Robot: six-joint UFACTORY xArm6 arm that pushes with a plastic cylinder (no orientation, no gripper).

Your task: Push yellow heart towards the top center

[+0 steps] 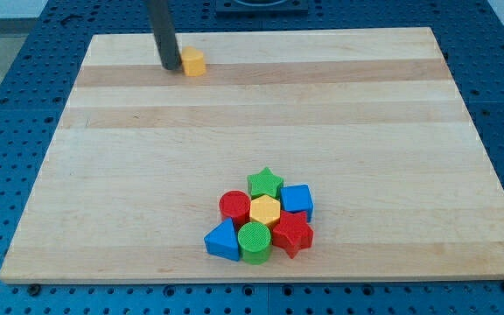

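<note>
The yellow heart (194, 62) lies near the view's top edge of the wooden board, left of centre. My tip (171, 67) stands right against the heart's left side, touching it or nearly so. The dark rod rises from there out of the view's top.
A tight cluster sits at the view's bottom centre: green star (266, 183), red cylinder (234, 206), yellow hexagon (265, 211), blue cube (297, 201), blue triangle (223, 241), green cylinder (254, 241), red star-like block (291, 234). The board's top edge (322, 31) runs just above the heart.
</note>
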